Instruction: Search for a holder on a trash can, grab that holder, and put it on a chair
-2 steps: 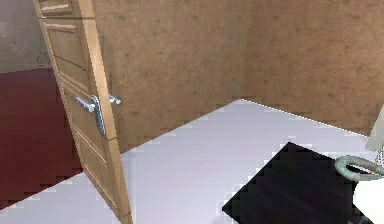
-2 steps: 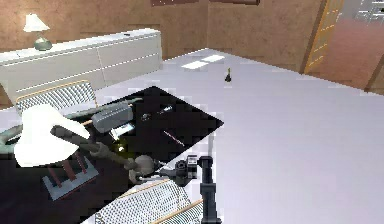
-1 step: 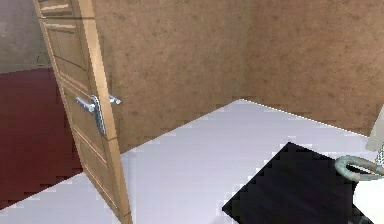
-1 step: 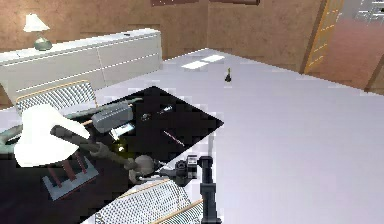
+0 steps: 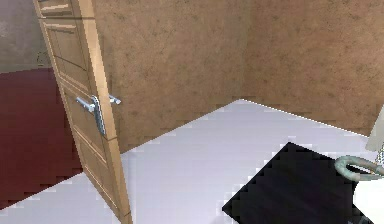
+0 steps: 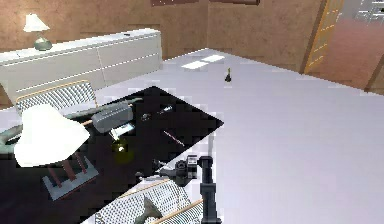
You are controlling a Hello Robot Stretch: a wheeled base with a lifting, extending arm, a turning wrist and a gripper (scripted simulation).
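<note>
My arm (image 6: 207,190) rises as a dark bar from the arm side view's bottom edge. My gripper (image 6: 180,168) sits at its far end, by the near corner of a black tabletop (image 6: 190,120). Small things lie on that tabletop behind it, so I cannot tell whether it holds anything. A white-shaded lamp (image 6: 50,135) and several small dark and grey items (image 6: 118,122) stand on the tabletop. Wire-backed chairs stand at its far side (image 6: 60,95) and near side (image 6: 150,205). A pale grey-green round-rimmed thing (image 5: 356,168) shows at the forward view's right edge.
A wooden door (image 5: 85,90) with a metal handle (image 5: 100,108) stands ajar at the forward view's left, with red floor (image 5: 25,130) beyond and a brown wall (image 5: 200,60) ahead. A white sideboard (image 6: 90,55) carries a lamp (image 6: 38,28). A small dark object (image 6: 228,72) stands on pale floor.
</note>
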